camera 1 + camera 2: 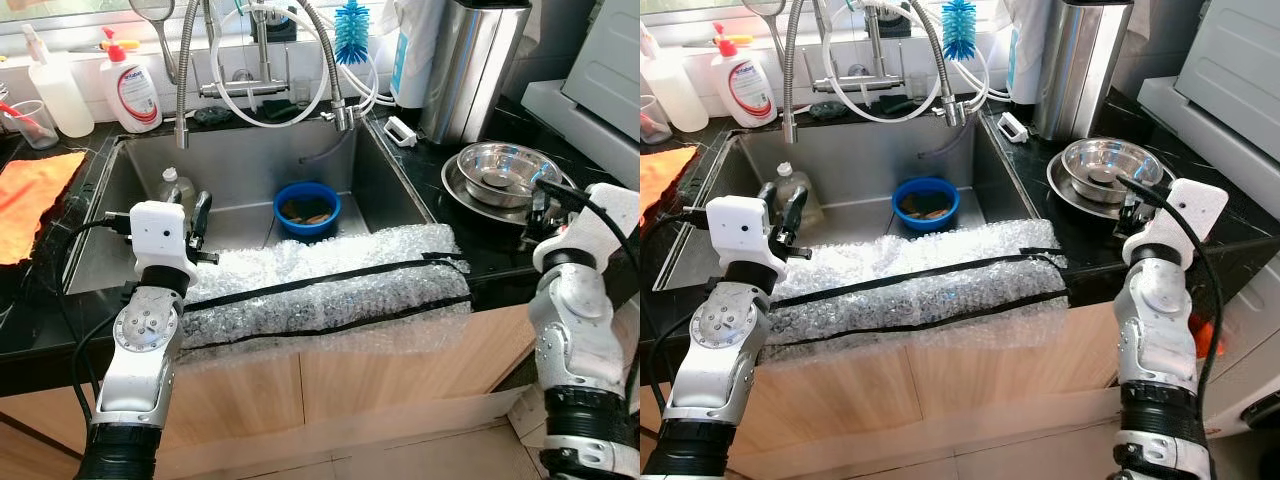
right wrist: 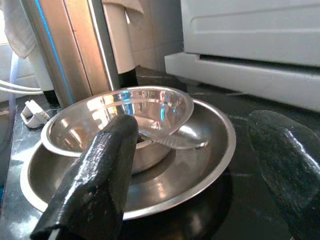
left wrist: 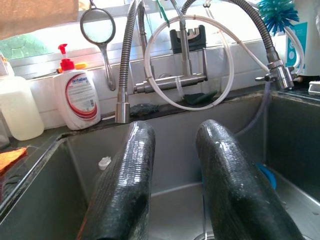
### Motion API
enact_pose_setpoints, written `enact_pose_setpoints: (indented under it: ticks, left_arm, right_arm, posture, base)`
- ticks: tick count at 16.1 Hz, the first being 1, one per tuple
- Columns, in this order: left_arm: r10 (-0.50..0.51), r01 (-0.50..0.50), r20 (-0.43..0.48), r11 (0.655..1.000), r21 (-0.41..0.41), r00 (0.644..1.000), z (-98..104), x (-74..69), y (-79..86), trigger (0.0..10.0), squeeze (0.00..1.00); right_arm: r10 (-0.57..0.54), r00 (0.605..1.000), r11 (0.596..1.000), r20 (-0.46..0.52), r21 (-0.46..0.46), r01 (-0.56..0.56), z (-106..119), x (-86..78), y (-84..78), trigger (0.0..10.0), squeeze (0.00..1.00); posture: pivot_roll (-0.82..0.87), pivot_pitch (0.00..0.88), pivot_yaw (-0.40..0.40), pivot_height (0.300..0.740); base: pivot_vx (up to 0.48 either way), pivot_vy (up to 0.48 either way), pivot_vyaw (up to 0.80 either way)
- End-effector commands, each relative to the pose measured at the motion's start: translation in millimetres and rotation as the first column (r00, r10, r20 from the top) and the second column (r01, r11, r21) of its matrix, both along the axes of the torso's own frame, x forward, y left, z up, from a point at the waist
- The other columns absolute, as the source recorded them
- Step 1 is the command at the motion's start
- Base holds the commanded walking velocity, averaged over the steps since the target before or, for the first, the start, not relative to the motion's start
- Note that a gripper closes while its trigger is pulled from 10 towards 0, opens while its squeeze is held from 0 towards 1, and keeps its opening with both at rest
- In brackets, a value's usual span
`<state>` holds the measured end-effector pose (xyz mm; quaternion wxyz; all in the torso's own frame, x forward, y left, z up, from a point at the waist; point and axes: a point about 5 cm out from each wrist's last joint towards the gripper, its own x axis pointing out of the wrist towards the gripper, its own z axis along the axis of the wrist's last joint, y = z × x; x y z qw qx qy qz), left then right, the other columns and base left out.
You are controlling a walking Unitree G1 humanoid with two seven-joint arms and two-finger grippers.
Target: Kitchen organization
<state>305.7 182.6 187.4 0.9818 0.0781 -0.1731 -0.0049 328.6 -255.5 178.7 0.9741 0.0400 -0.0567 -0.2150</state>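
Head view, right gripper [image 2: 200,170] spread before steel bowls [image 2: 125,120]

I see a brushed steel sink [image 1: 390,190], glossy black stone worktop [image 1: 480,250], shiny polished metal bowls [image 1: 500,170], a blue plastic bowl [image 1: 307,208], clear bubble wrap [image 1: 330,285] and matt light wood cabinet fronts [image 1: 380,375].

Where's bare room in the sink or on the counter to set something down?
Free: the sink floor left of the blue bowl, past the small bottle, and the dark counter between the stacked steel bowls and the bubble wrap. Crowded: the back ledge with soap bottle and hoses, and the orange cloth on the left.
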Motion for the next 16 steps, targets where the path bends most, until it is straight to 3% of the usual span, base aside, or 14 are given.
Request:
enact_pose_setpoints:
  ticks: [1,8,12,13,16]
  left_arm:
    - [-0.010,0.010,0.013,1.000,0.022,1.000,3.7,-2.0,-1.8,10.0,0.00]
    - [0.002,-0.002,0.009,1.000,0.018,1.000,2.4,-3.4,-0.6,10.0,0.00]
    - [0.006,-0.006,0.007,1.000,0.011,1.000,1.3,-3.6,-0.5,10.0,0.00]
    - [0.011,-0.011,0.002,1.000,-0.017,1.000,0.2,-3.5,0.2,10.0,0.00]
    - [0.010,-0.010,0.007,1.000,-0.003,1.000,1.9,-3.3,0.2,10.0,0.00]
  right_arm:
    - [-0.009,1.000,0.999,0.019,0.045,0.008,4.3,3.6,0.8,10.0,0.00]
    - [-0.018,0.999,0.982,0.033,0.191,0.011,-5.0,10.3,8.8,10.0,0.00]
    - [-0.041,0.994,0.977,0.099,0.211,0.020,2.4,14.6,9.8,10.0,0.00]
    - [-0.049,0.994,0.977,0.101,0.212,0.027,3.3,15.6,9.7,10.0,0.00]
    - [-0.050,0.994,0.977,0.096,0.213,0.029,2.2,19.3,11.3,10.0,0.00]
  posture:
    - [-0.01,0.000,0.024,0.740]
    - [0.00,0.000,0.021,0.740]
    - [0.01,0.000,0.020,0.740]
    - [0.00,0.000,0.020,0.740]
    - [0.01,0.000,0.021,0.740]
  base:
    - [0.000,0.000,0.00]
    - [0.000,0.000,0.00]
    - [0.000,0.000,0.00]
    - [0.000,0.000,0.00]
    - [0.000,0.000,0.00]
